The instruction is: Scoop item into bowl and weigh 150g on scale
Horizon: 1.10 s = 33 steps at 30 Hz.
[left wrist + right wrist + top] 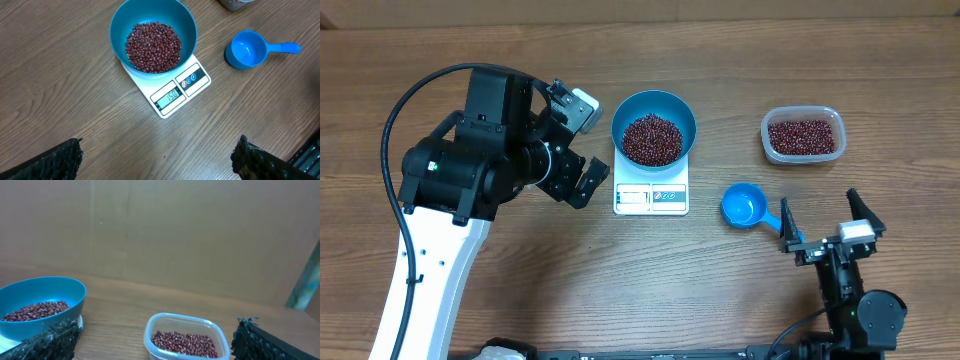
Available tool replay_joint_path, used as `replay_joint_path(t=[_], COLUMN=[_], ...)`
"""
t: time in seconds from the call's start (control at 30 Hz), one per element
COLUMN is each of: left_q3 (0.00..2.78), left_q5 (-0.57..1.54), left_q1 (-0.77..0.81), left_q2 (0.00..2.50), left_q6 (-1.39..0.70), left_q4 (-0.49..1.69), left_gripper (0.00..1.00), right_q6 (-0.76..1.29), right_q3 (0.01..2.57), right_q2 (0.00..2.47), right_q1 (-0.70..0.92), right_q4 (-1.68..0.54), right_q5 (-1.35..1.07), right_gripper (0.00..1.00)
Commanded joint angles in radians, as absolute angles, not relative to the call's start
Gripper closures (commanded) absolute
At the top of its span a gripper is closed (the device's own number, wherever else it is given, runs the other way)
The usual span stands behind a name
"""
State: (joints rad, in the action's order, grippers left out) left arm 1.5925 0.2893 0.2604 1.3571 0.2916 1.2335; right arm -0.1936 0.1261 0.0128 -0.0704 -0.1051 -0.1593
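Observation:
The blue bowl (653,105) stands on the white scale (651,196) and holds a heap of dark red beans (652,139). In the left wrist view the bowl (120,25), its beans (152,46) and the scale (172,92) lie ahead, and the display reads 150. My left gripper (596,142) hovers just left of the bowl, open and empty (159,150). Near the front edge at the right, my right gripper (823,215) is open and empty (155,330). It faces the clear tub of beans.
A small blue handled scoop (745,207) lies empty on the table between the scale and my right gripper; the left wrist view shows the scoop (245,49) too. A clear plastic tub (803,135) of beans sits at the back right, and this tub (186,337) is straight ahead of my right gripper.

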Motion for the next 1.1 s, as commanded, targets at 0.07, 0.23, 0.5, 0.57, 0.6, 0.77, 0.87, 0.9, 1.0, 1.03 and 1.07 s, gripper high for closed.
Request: replay_joint_path(t=[0.07, 0.23, 0.5, 0.57, 0.6, 0.77, 0.87, 0.9, 1.0, 1.03, 1.07], left_q3=[1.606, 1.606, 1.606, 1.606, 1.606, 1.606, 1.606, 1.606, 1.606, 1.606, 1.606], left_q5=[0.304, 0.304, 0.304, 0.304, 0.304, 0.304, 0.304, 0.304, 0.304, 0.304, 0.304], left_q1=[0.262, 0.262, 0.262, 0.262, 0.262, 0.262, 0.262, 0.262, 0.262, 0.262, 0.262], left_q2=[1.353, 1.353, 1.353, 1.353, 1.353, 1.353, 1.353, 1.353, 1.353, 1.353, 1.353], left_q6=[0.307, 0.307, 0.307, 0.307, 0.307, 0.307, 0.307, 0.307, 0.307, 0.307, 0.307], left_q4=[1.230, 1.230, 1.230, 1.230, 1.230, 1.230, 1.230, 1.230, 1.230, 1.230, 1.230], left_gripper=[0.00, 0.00, 0.01, 0.00, 0.00, 0.01, 0.00, 0.00, 0.00, 0.00, 0.00], right_q6=[-0.178, -0.115, -0.100, -0.101, -0.100, -0.101, -0.101, -0.101, -0.101, -0.101, -0.101], right_q3=[0.081, 0.018, 0.008, 0.008, 0.008, 0.008, 0.008, 0.008, 0.008, 0.008, 0.008], right_q2=[0.002, 0.002, 0.002, 0.002, 0.002, 0.003, 0.003, 0.003, 0.003, 0.003, 0.003], right_q1=[-0.039, -0.039, -0.038, -0.038, -0.038, -0.038, -0.038, -0.038, -0.038, -0.038, -0.038], right_q4=[-0.085, 0.025, -0.009, -0.041, -0.063, -0.080, -0.080, -0.080, -0.080, -0.080, -0.080], right_q5=[-0.079, -0.045, -0.047, -0.053, -0.057, -0.053, -0.053, -0.053, -0.053, -0.053, -0.053], right_gripper=[0.00, 0.00, 0.00, 0.00, 0.00, 0.00, 0.00, 0.00, 0.00, 0.00, 0.00])
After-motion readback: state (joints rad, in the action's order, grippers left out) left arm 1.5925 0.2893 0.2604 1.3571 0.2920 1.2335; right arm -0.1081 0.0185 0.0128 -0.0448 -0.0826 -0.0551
